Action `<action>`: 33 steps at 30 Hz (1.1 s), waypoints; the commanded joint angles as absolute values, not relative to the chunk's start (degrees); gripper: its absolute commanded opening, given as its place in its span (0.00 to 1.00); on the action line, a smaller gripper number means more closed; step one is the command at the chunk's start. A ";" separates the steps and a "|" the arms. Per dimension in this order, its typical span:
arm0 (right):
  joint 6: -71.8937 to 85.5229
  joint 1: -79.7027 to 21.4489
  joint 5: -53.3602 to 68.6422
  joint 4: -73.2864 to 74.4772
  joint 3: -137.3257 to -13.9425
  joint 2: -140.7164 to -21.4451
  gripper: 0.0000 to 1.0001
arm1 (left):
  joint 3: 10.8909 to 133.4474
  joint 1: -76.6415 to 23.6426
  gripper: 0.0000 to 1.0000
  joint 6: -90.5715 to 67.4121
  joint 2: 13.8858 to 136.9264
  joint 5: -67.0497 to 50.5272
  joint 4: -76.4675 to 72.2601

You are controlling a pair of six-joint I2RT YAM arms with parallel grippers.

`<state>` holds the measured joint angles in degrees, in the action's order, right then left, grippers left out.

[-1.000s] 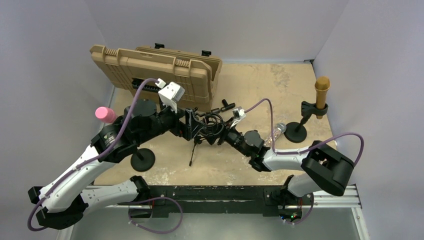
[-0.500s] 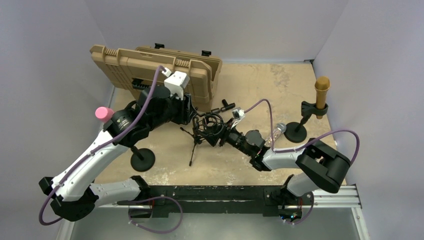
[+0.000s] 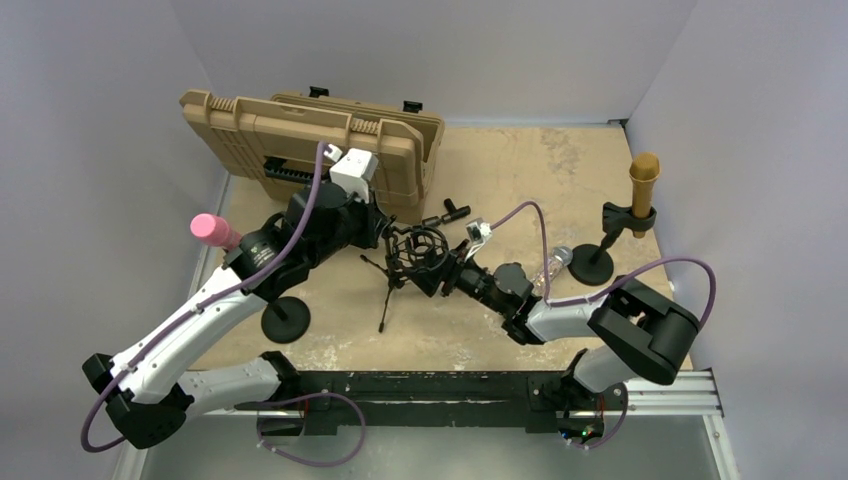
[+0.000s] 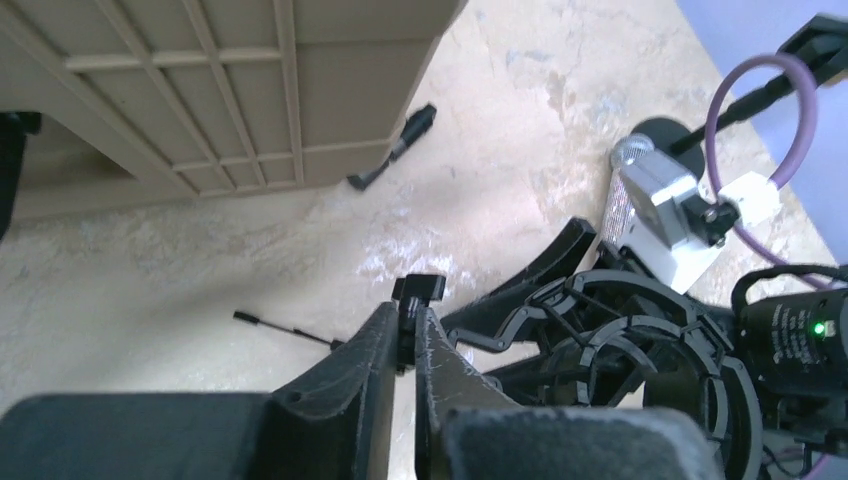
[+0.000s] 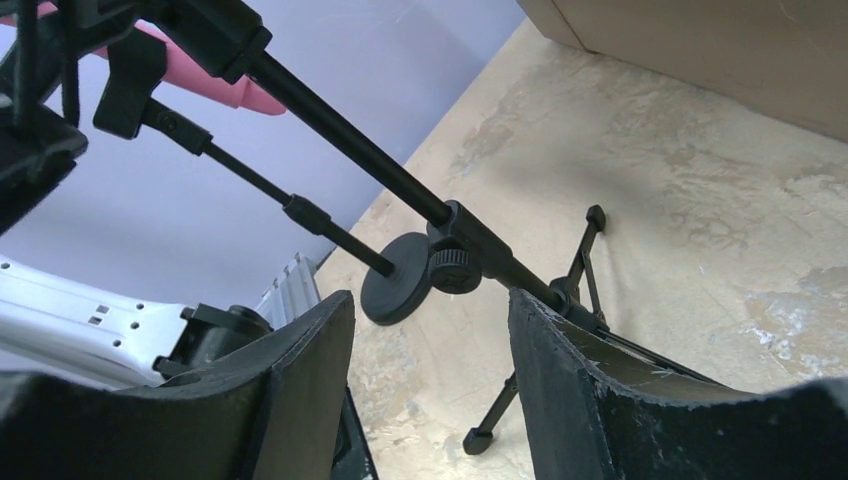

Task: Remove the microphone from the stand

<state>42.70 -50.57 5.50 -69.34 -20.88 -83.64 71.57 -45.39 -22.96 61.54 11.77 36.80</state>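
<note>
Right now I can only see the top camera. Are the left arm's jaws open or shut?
Observer: Shut. The left wrist view shows the left jaws pressed together, with a small black tab at their tips.
Operator: What about the other arm?
Observer: Open. In the right wrist view the right jaws stand apart, and the tripod pole runs across the gap in that view.
</note>
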 commanded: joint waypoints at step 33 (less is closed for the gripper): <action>41.07 -47.89 -27.02 -30.22 -36.80 -66.57 0.56 | 83.99 -45.09 0.65 -18.89 59.92 0.90 44.30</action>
